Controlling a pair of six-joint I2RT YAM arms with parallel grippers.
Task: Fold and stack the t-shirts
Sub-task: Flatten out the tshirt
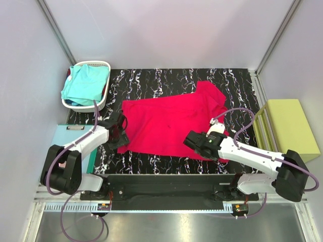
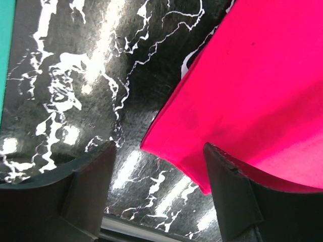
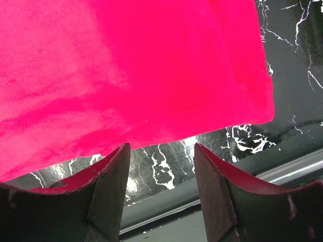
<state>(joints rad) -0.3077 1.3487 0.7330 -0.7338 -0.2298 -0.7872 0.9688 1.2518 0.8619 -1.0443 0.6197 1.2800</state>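
The marbled black desk [image 1: 151, 80] carries the crimson-red t-shirt [image 1: 166, 123], spread flat with its long axis running left to right and its near hem toward the arms. The turquoise t-shirt [image 1: 86, 83] sits bunched in the white basket [image 1: 96, 62] at the far left. The left gripper [image 2: 159, 151], jaws apart and empty, hangs over the near-left corner. The right gripper [image 3: 161, 151], likewise apart, hangs over the near hem just inside the right corner.
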